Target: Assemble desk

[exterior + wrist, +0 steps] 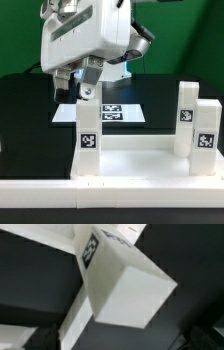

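The desk top [130, 168], a large white tray with a raised rim, lies at the front of the black table. One white leg [89, 133] with a tag stands upright at its near corner on the exterior view's left. Two more tagged legs [187, 118] [206, 137] stand upright at the exterior view's right. My gripper [84, 90] hangs just above the top of the first leg, open, with nothing between its fingers. In the wrist view that leg [125, 291] fills the middle, its tag [92, 249] on one side face.
The marker board [112, 112] lies flat on the black table behind the tray, below the arm. The white arm body [85, 35] looms over the back left. A green wall closes the back.
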Action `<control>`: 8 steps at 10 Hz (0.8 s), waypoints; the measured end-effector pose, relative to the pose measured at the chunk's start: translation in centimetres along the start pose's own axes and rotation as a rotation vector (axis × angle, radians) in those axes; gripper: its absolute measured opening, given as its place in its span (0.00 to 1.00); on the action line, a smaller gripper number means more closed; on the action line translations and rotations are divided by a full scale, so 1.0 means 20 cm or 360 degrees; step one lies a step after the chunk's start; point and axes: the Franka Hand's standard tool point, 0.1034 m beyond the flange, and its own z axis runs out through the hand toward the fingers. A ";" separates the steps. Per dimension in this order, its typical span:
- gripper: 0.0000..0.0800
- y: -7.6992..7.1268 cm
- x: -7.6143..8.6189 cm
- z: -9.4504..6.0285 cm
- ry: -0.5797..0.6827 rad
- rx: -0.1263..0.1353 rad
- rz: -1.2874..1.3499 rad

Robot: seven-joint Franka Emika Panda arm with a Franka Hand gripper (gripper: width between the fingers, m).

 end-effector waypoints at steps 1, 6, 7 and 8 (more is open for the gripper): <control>0.81 0.00 0.00 0.00 0.0000 0.0000 -0.0112; 0.81 -0.07 -0.15 0.06 -0.0066 -0.0084 -0.1059; 0.81 -0.08 -0.15 0.05 -0.0106 -0.0127 -0.1331; 0.81 -0.07 -0.15 0.05 -0.0105 -0.0124 -0.1394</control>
